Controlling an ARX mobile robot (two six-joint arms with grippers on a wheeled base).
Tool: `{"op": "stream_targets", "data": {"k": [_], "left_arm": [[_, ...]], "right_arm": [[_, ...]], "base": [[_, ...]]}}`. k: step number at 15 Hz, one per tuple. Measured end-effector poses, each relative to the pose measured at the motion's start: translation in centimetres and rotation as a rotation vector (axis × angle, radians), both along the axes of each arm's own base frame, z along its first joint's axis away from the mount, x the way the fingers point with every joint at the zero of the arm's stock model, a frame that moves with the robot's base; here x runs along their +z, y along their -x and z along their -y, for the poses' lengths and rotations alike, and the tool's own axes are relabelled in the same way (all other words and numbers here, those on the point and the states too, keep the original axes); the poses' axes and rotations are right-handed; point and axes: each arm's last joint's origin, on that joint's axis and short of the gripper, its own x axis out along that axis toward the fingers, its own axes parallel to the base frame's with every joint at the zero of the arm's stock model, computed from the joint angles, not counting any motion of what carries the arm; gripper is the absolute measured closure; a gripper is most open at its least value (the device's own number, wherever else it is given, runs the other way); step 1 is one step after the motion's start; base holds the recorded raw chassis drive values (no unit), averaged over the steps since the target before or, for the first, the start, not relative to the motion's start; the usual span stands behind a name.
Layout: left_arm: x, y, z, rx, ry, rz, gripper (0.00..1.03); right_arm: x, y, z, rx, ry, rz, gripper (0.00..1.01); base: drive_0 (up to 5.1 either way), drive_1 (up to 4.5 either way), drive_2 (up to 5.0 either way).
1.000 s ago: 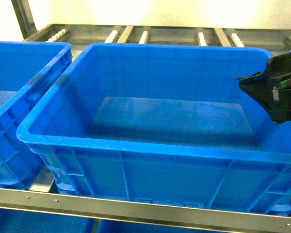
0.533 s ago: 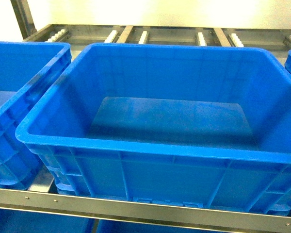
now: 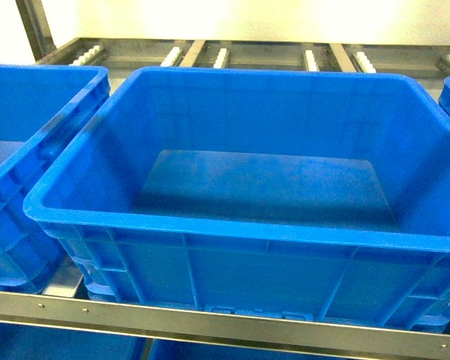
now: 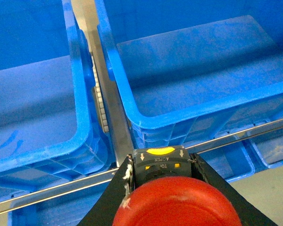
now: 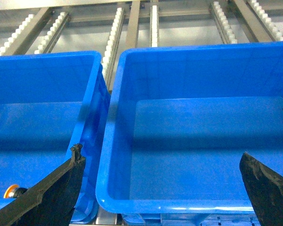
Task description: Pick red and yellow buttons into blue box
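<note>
Head view: blue box (image 3: 232,225) on metal roller rack (image 3: 210,321); left tool (image 4: 160,181) clamps red button (image 4: 177,207); right tool (image 5: 162,188) wide.

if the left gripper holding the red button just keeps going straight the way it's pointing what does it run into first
Probably the metal shelf rail and the near rim of the blue box just beyond the left gripper and red button; depth is hard to judge, so it might clear them.

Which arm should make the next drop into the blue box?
Left. Its gripper is shut on the red button, just in front of the blue box. The right gripper is open and holds nothing.
</note>
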Motion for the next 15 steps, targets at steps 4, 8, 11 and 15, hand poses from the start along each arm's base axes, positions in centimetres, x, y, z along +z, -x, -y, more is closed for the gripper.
{"op": "stream_targets", "data": {"k": [4, 8, 11, 15], "left_arm": [[0.0, 0.0, 0.0, 0.000, 0.000, 0.000, 0.74], [0.0, 0.0, 0.0, 0.000, 0.000, 0.000, 0.74], [0.0, 0.0, 0.0, 0.000, 0.000, 0.000, 0.74], [0.0, 0.0, 0.0, -0.001, 0.000, 0.000, 0.74]], "right_arm": [[-1.5, -0.7, 0.2, 0.024, -0.003, -0.004, 0.03], [-3.1, -3.9, 1.0, 0.027, 0.045, -0.083, 0.03], [-2.3, -2.4, -2.5, 0.118, 0.093, -0.020, 0.03], [-4.0, -0.3, -5.5, 0.171, 0.075, -0.038, 0.03]], "base": [[0.0, 0.00, 0.0], [0.0, 0.00, 0.0], [0.0, 0.00, 0.0], [0.0, 0.00, 0.0]]}}
